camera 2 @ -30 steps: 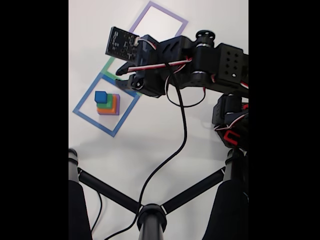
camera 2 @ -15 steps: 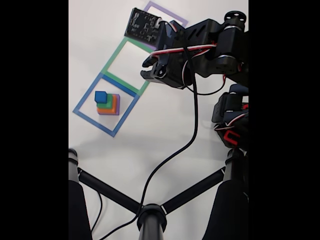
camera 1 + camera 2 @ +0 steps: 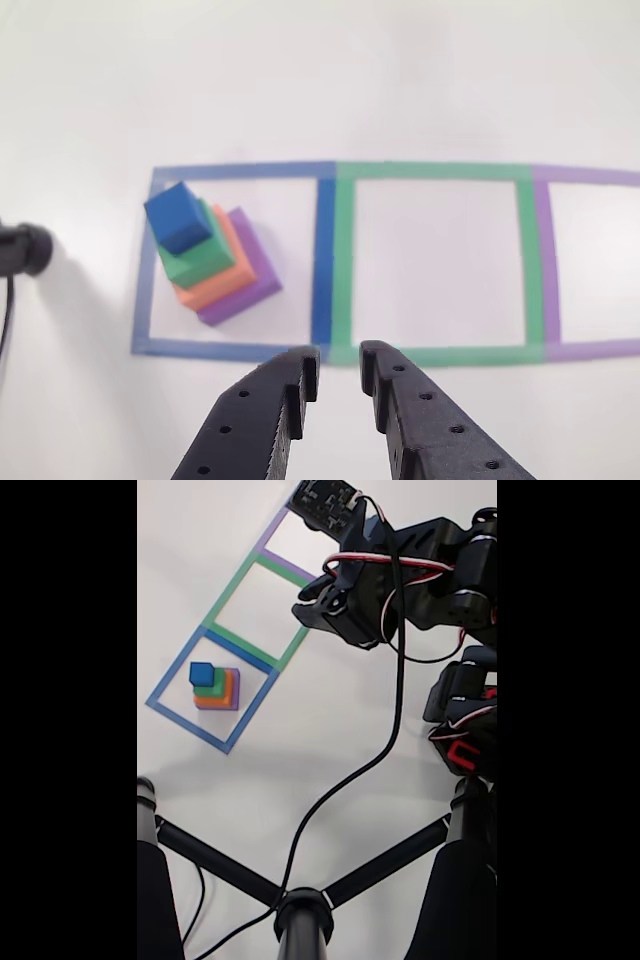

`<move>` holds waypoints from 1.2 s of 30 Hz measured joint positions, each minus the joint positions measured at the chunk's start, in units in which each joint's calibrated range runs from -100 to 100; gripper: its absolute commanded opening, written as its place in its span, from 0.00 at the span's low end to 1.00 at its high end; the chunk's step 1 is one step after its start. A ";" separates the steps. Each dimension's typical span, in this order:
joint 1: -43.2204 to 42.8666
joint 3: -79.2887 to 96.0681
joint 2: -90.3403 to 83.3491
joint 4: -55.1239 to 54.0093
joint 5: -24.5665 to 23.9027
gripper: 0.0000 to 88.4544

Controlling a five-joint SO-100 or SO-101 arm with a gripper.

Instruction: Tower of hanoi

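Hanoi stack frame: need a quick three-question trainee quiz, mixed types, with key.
1. True or false: the gripper is holding the blue cube.
2. In the other view, which tape square holds the stack? A) blue tape square B) green tape square C) purple tape square
3. Fill in: from top down, the stack runs blue cube, green block, orange block, then the ____ block.

Key
1. False: it is open and empty, hovering near the blue-green tape border, apart from the stack.
2. A
3. purple block
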 measured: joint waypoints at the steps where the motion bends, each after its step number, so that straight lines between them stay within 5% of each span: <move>1: 0.08 2.18 -1.52 -1.77 -2.36 0.00; 6: 0.98 14.19 -10.72 -8.67 -14.78 0.00; 14: 4.99 26.11 -23.39 -8.83 -48.47 0.00; 23: 7.45 36.12 -34.61 -8.67 -92.02 0.00; 36: 14.33 49.61 -40.95 -11.08 -117.04 0.00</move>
